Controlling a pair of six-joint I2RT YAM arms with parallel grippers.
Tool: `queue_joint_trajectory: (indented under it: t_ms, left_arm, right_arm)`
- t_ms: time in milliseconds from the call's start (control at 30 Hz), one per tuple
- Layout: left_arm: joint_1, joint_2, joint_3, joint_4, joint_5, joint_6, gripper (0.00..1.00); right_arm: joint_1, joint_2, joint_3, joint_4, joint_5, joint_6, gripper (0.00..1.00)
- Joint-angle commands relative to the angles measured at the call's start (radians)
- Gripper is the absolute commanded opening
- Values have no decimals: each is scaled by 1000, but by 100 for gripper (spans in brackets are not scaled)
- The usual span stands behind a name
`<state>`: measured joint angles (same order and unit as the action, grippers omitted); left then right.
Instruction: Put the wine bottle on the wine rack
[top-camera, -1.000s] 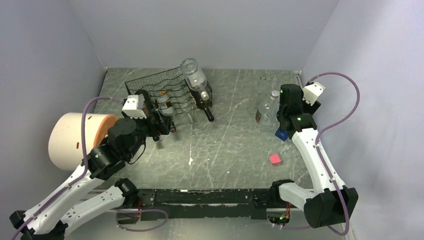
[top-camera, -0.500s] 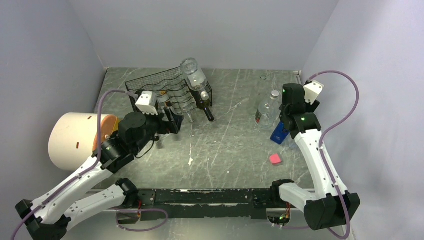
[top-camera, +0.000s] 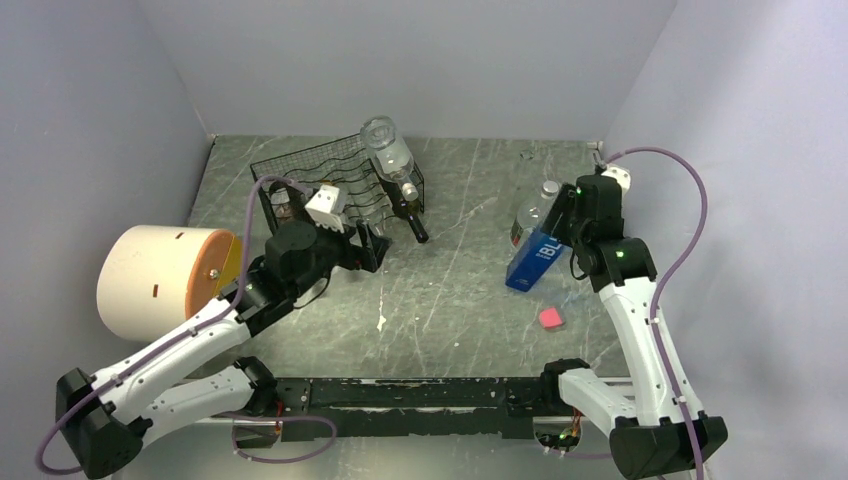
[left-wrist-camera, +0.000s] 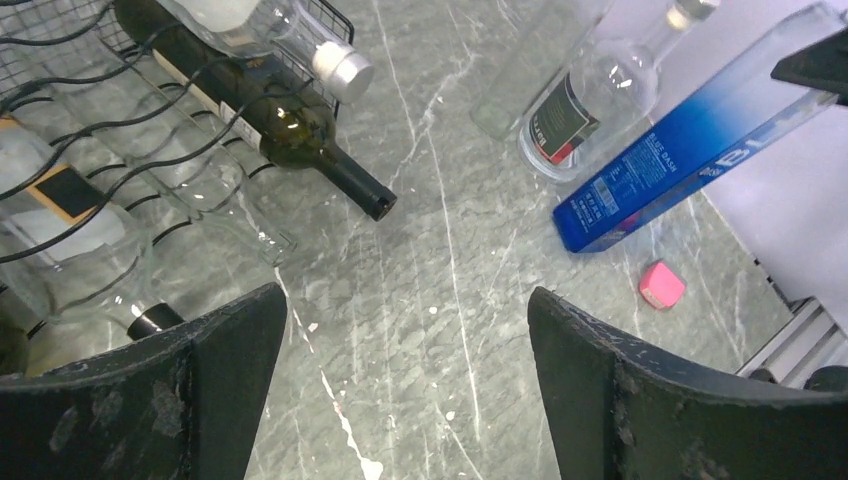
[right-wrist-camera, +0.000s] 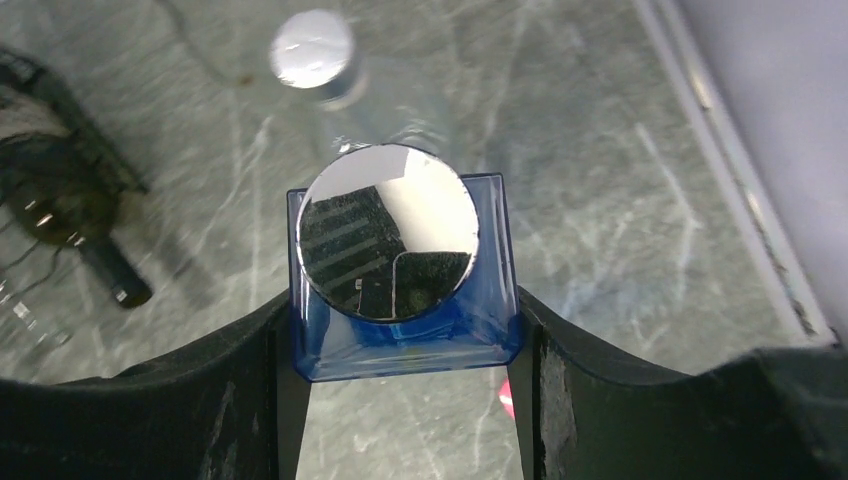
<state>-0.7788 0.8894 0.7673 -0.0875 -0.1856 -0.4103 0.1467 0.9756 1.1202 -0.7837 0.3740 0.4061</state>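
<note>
Wine bottle (top-camera: 530, 262), blue and square with a mirror-bright cap (right-wrist-camera: 390, 230), hangs tilted at the right of the table, well apart from the wine rack (top-camera: 310, 160).

At far left a cream cylinder (top-camera: 150, 280) lies on its side. The left gripper (left-wrist-camera: 405, 295) hovers in front of the rack with its jaws spread wide and nothing between them. The rack already carries several bottles: a dark bottle (left-wrist-camera: 300, 135) whose neck pokes out towards the table, and a clear bottle (top-camera: 388, 150) lying on top. Further right a clear flask (top-camera: 530, 215) stands just behind the wine bottle, between it and the rack's side. The right gripper (right-wrist-camera: 400, 330) clamps the wine bottle just under its cap. A pink block (top-camera: 550, 318) lies near its lower end.

A second ago the left arm was at the rack's left front. It has since swung rightwards, and the wine bottle, then low and mostly hidden, has come up slanted.

The left wrist view shows the label print most fully, and the right wrist view shows the grip from close up.
</note>
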Motion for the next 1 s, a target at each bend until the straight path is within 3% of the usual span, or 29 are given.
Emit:
queue_joint_trajectory:
  t_ms: [0,467,633,800,967]
  left_arm:
    - [2,37,-40,171,96,81,94]
    - [1,214,-119,430,346,270,93]
    - [1,294,-114,491,361,376,93]
    - [-8,368,-66,491,505,400,90]
    - [-33,401,-68,541,537,416,88]
  right_arm:
    - [-3,-30,29,147,-241,-44,20]
    - [-3,-26,-148,484,-811,51,16]
    - [-3,-35,-164,552,-894,98,14]
    - [-3,-48,-175,601,-959,155,13]
    - [-4,-55,-189,668,-1010,230,10]
